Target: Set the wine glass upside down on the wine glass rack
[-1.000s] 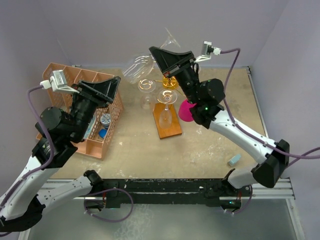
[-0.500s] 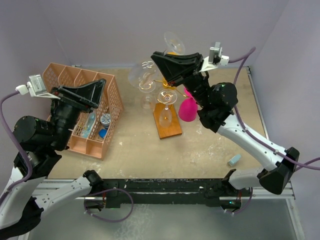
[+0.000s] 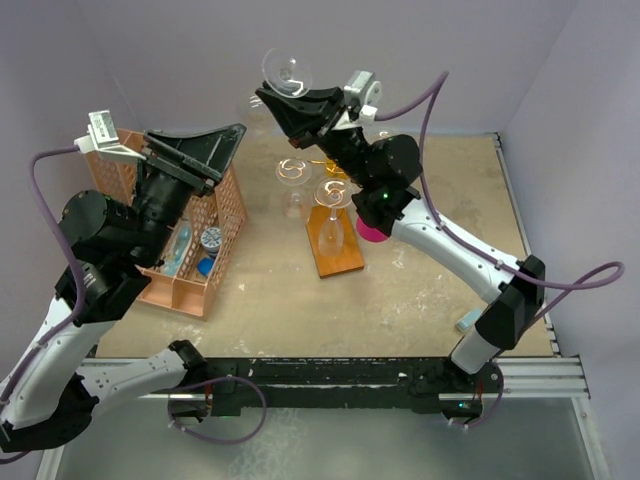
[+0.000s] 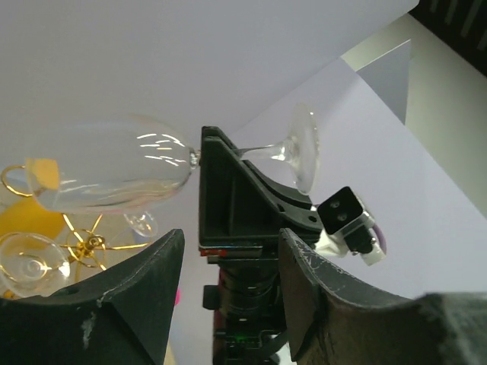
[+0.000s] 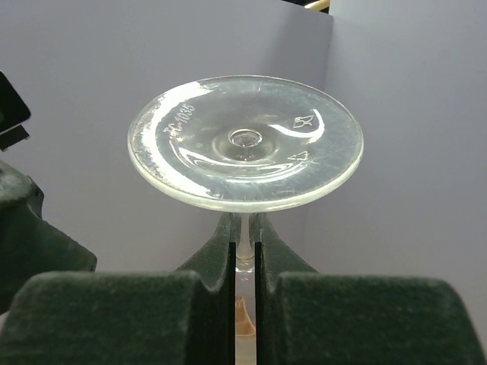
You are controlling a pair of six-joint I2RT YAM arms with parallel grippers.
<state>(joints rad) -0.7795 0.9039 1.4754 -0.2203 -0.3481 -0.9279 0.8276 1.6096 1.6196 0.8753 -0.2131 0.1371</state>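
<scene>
- Right gripper [image 3: 292,103]: I see the jaws closed nearly all the way on the thin stem of the clear stemmed wine glass [image 4: 114,171]. The stem is pinched between the two dark fingers close to the bowl.
- Wine glass position: it is held in the air near the back wall, above the far left side of the gold wire wine glass rack [image 3: 345,258] and clear of it. In the left wrist view it lies across the frame, bowl to the left of the fingers and foot to the right.
- Writing: the round foot [image 5: 245,141] carries raised lettering and small embossed symbols. I cannot read them.
- Rack: spiral arms on a reddish-brown wooden base, with an upside-down clear glass [image 3: 331,230] hanging over the base.
- Left gripper [image 3: 228,138]: the jaws stand well apart with nothing between them, raised and pointing towards the held glass.
- Peach plastic lattice organiser [image 3: 228,215]: on the table under the left arm, well apart from the rack.
- Magenta object [image 3: 368,233]: just right of the wooden base, partly hidden by the right arm.
</scene>
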